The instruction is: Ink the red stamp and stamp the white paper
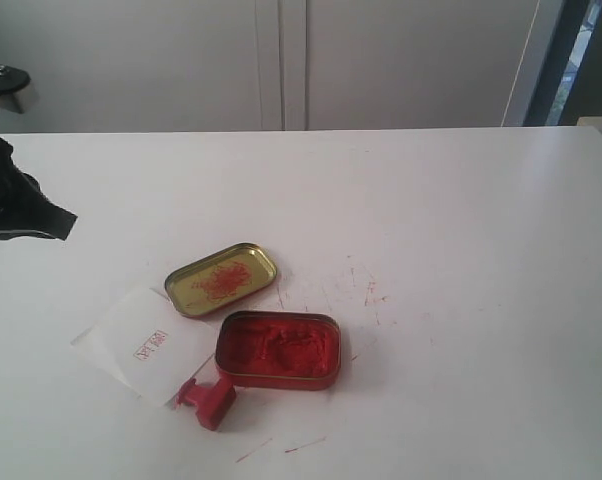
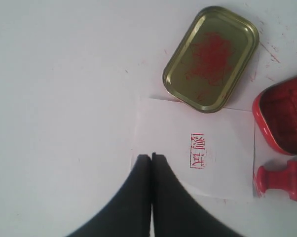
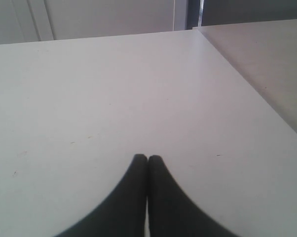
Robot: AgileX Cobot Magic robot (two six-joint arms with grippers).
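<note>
The red stamp (image 1: 207, 398) lies on its side on the table, beside the near corner of the red ink tin (image 1: 279, 350); it also shows in the left wrist view (image 2: 281, 180). The white paper (image 1: 146, 343) lies left of the tin and bears one red printed mark (image 1: 151, 345); the same paper (image 2: 193, 154) and mark (image 2: 198, 150) appear under the left wrist camera. My left gripper (image 2: 151, 156) is shut and empty, raised at the far left (image 1: 61, 225), apart from the paper. My right gripper (image 3: 147, 158) is shut and empty over bare table, outside the exterior view.
The gold lid (image 1: 221, 279) with red smears lies face up behind the paper and tin. Red ink streaks (image 1: 366, 292) mark the tabletop right of the lid. The table's right edge (image 3: 247, 84) shows in the right wrist view.
</note>
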